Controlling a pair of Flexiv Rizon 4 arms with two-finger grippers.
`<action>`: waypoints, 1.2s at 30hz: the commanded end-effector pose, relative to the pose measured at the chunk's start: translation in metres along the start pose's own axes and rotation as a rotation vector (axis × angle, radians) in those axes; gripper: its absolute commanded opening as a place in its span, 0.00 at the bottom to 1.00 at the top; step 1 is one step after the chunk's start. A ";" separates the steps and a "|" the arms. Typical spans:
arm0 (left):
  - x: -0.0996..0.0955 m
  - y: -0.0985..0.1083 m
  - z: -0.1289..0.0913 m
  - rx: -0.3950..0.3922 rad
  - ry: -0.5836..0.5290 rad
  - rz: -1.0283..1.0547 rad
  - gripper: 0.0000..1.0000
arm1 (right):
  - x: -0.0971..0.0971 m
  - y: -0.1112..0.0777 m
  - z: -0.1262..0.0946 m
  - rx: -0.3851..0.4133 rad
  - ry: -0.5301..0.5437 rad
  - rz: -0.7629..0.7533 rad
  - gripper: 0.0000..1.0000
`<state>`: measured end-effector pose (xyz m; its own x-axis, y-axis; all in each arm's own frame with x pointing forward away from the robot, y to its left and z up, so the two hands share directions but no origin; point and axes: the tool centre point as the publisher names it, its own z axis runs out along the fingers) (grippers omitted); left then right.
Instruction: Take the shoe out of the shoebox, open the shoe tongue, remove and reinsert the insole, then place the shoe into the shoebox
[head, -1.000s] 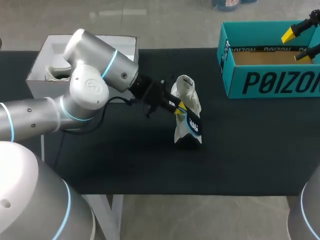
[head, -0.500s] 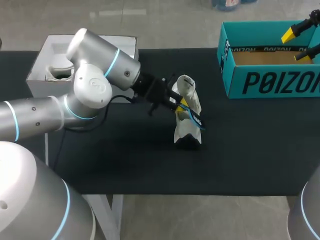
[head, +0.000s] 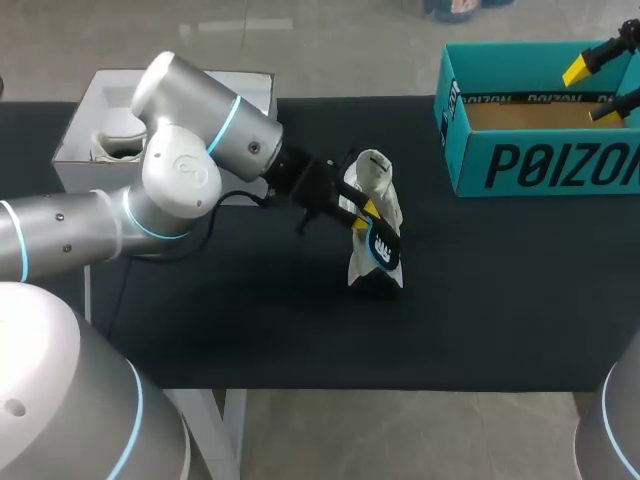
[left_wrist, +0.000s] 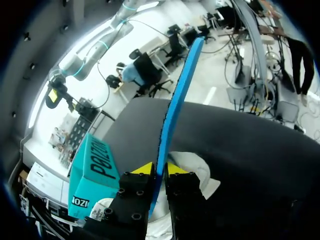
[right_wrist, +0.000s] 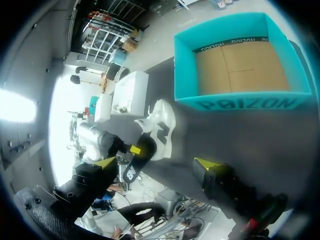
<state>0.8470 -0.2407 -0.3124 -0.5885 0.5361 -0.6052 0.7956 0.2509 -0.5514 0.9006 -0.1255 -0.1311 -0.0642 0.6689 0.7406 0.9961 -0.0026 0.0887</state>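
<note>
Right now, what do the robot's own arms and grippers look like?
The left arm is rounded silver-grey with glowing light-blue joint rings and a black cable near the wrist. Left gripper and right gripper are black, blocky, yellow-tipped.

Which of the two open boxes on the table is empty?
The teal cardboard shoebox at the right: only its bare brown floor shows. The white box at the left has something pale lying inside it.

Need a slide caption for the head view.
Left gripper shut on the blue insole at the white shoe on the black table; right gripper open over the empty teal shoebox.
</note>
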 end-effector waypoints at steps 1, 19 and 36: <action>0.001 0.003 0.003 -0.009 0.009 -0.003 0.00 | 0.000 0.000 0.000 0.001 -0.003 0.001 1.00; -0.007 0.047 0.021 -0.076 0.037 -0.079 0.00 | 0.000 0.000 0.000 0.001 -0.003 0.001 1.00; -0.005 0.022 0.013 -0.074 0.030 -0.067 0.66 | 0.000 0.000 0.000 0.001 -0.003 0.001 1.00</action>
<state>0.8740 -0.2543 -0.3350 -0.6411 0.5404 -0.5450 0.7596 0.3453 -0.5511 0.9005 -0.1256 -0.1309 -0.0639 0.6694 0.7401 0.9961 -0.0026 0.0884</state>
